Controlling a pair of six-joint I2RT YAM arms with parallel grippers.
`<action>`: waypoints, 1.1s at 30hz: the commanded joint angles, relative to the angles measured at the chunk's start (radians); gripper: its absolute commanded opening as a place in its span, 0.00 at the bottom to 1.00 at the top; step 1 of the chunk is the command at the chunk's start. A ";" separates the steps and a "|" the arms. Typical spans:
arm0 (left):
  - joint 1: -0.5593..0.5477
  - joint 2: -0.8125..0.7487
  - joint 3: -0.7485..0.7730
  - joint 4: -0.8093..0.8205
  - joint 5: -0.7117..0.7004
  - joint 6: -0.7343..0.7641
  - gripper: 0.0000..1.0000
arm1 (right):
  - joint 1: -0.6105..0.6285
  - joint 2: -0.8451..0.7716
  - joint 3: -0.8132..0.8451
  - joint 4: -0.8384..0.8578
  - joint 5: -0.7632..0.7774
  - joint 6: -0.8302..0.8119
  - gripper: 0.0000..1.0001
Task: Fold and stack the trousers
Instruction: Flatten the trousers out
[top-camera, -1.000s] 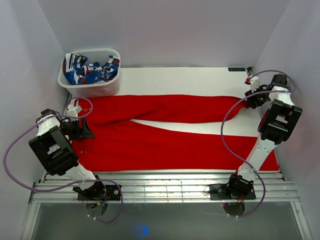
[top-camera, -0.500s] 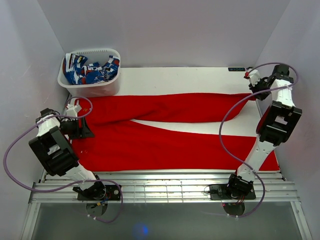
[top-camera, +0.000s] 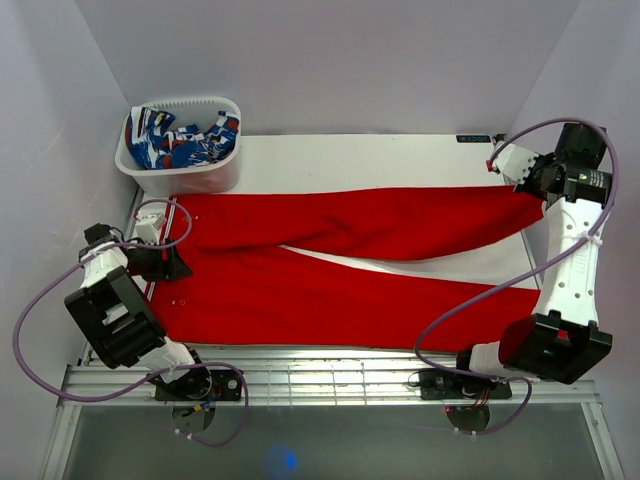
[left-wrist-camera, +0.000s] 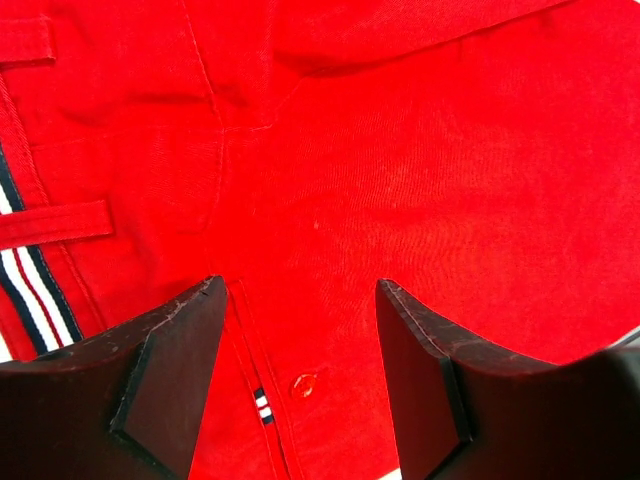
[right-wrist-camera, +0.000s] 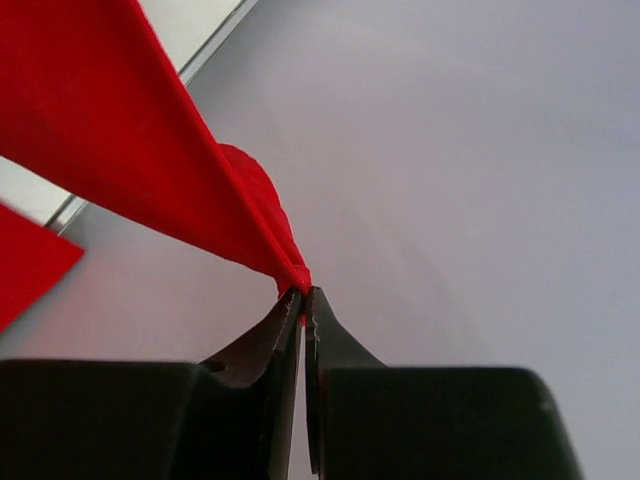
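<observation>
right gripper (right-wrist-camera: 303, 296) clenched on trousers (top-camera: 340, 295), left gripper (left-wrist-camera: 300, 290) spread above them, basket (top-camera: 182, 178) beyond.

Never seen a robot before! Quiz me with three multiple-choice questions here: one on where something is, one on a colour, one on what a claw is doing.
1. The white basket sits: A far left; B near right; C centre.
2. The trousers are: A blue; B red; C green.
3. The right gripper is: A wide open; B shut on the trousers; C out of sight.
Answers: A, it stands at the back-left corner; B, plain red cloth; B, its jaws pinch a leg end.
</observation>
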 joint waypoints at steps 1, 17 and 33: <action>-0.001 -0.042 -0.016 0.047 0.042 0.016 0.72 | 0.020 -0.001 -0.084 -0.084 0.145 -0.064 0.08; -0.003 0.004 0.215 -0.006 0.049 -0.062 0.76 | 0.061 0.841 0.390 0.088 0.359 0.162 0.58; 0.038 0.095 0.079 -0.055 -0.322 0.063 0.73 | 0.208 0.362 -0.118 -0.236 -0.178 0.383 0.84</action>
